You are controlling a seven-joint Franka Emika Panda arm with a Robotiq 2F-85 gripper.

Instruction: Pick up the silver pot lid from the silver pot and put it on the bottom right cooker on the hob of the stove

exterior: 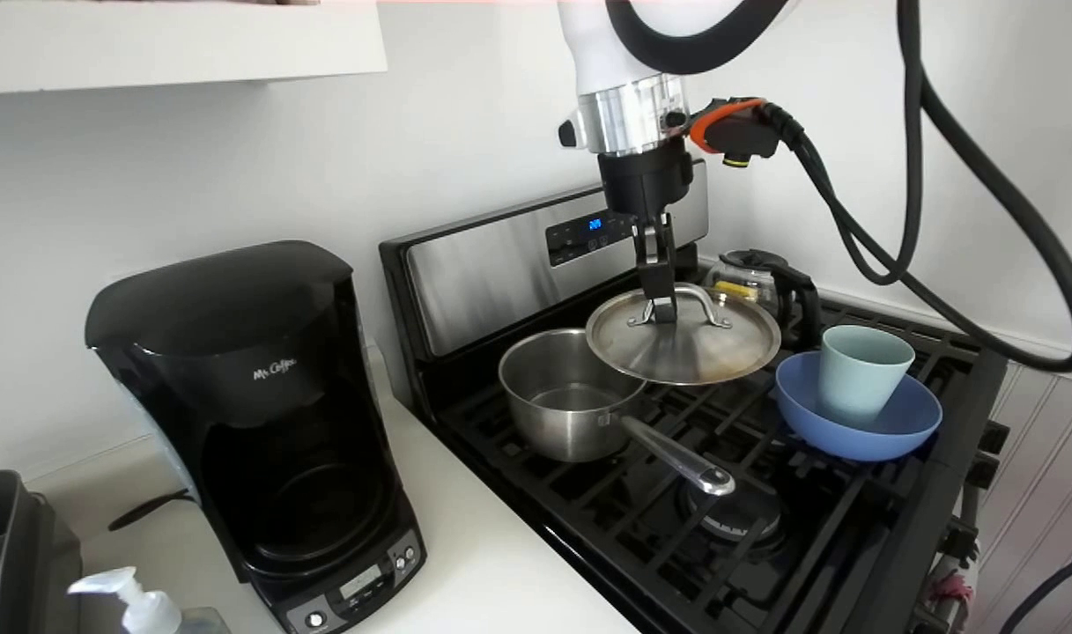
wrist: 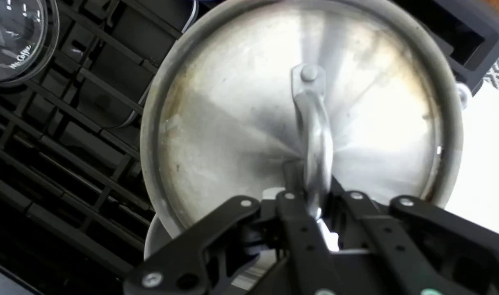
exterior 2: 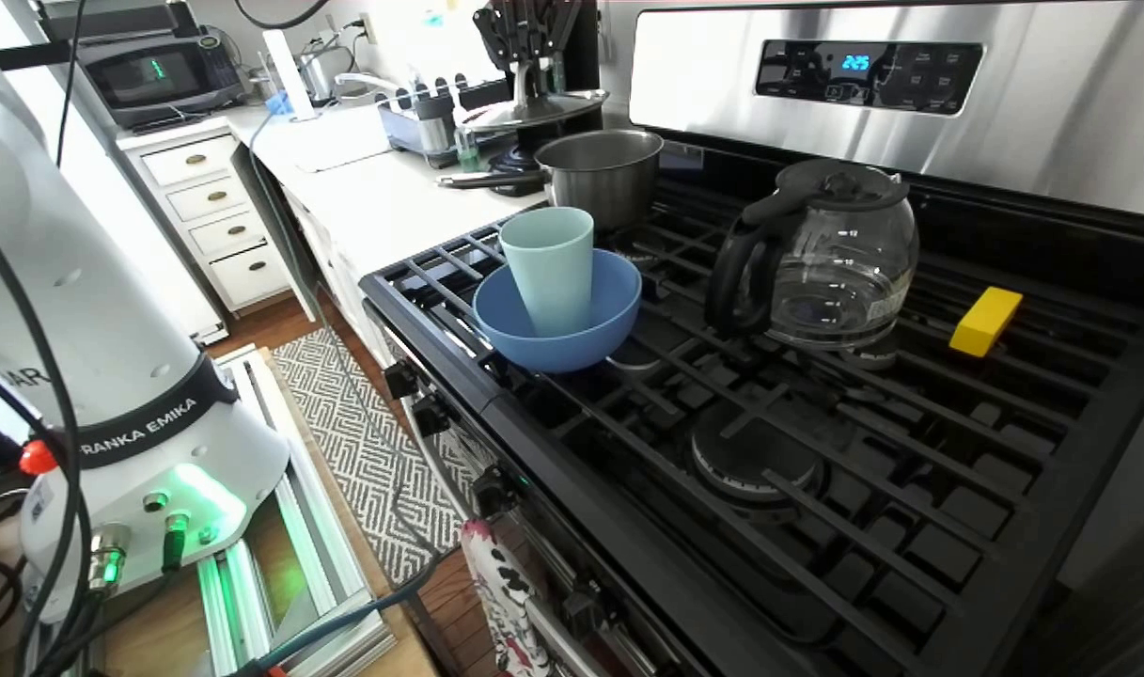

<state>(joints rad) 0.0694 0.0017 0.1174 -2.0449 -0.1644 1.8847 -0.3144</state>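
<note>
The silver pot lid (exterior: pixel 685 348) hangs in the air, roughly level, above the stove (exterior: pixel 588 537). It also shows in an exterior view (exterior 2: pixel 534 110) and fills much of the wrist view (wrist: pixel 233 135). My gripper (exterior: pixel 663 306) is shut on the lid's loop handle, off its middle; in the wrist view the fingers (wrist: pixel 315 184) stand on both sides of the handle. The silver pot (exterior: pixel 571 431) stands uncovered on the grate, its long handle out over the hob. It also shows in an exterior view (exterior 2: pixel 604 183). A bare burner (exterior 2: pixel 758 451) shows at the stove's front.
A blue bowl (exterior: pixel 861 440) holding a pale cup (exterior: pixel 861 379) sits on the grates. A glass coffee carafe (exterior 2: pixel 844 263) and a yellow block (exterior 2: pixel 985 322) stand near the back panel (exterior 2: pixel 703 85). A black coffee maker (exterior: pixel 262 370) is on the counter beside the stove.
</note>
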